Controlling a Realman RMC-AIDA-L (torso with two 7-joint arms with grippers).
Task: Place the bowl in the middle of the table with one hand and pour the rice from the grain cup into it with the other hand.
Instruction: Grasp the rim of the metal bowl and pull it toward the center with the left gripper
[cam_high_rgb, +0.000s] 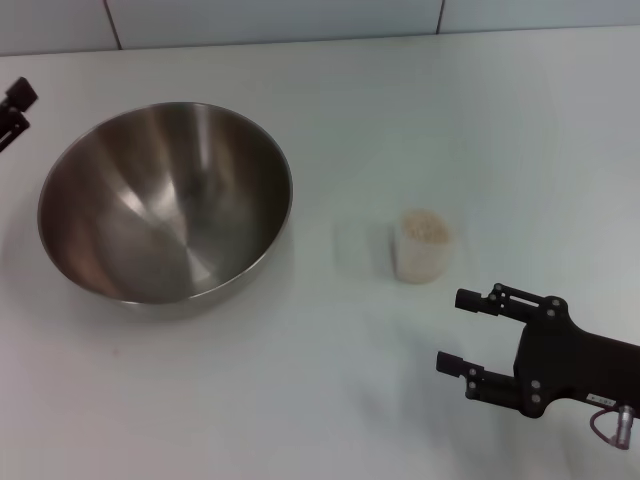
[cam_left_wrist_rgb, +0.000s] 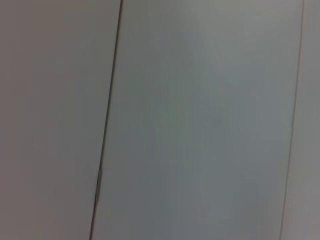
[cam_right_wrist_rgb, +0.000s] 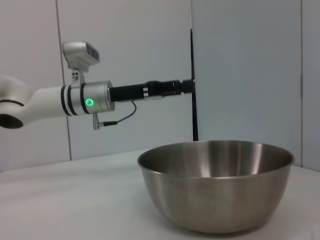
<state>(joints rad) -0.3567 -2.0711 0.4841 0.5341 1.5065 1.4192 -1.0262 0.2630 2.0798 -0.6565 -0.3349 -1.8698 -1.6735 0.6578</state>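
Note:
The steel bowl stands upright and empty on the left part of the white table. It also shows in the right wrist view. The small clear grain cup stands right of the bowl, filled with rice. My right gripper is open and empty, near the table's front right, a little in front of the cup and apart from it. My left gripper shows only in part at the far left edge, beyond the bowl's rim and apart from it. In the right wrist view it hangs above and behind the bowl.
A faint pale patch lies on the table between bowl and cup; I cannot tell what it is. A panelled wall runs along the table's back edge. The left wrist view shows only these panels.

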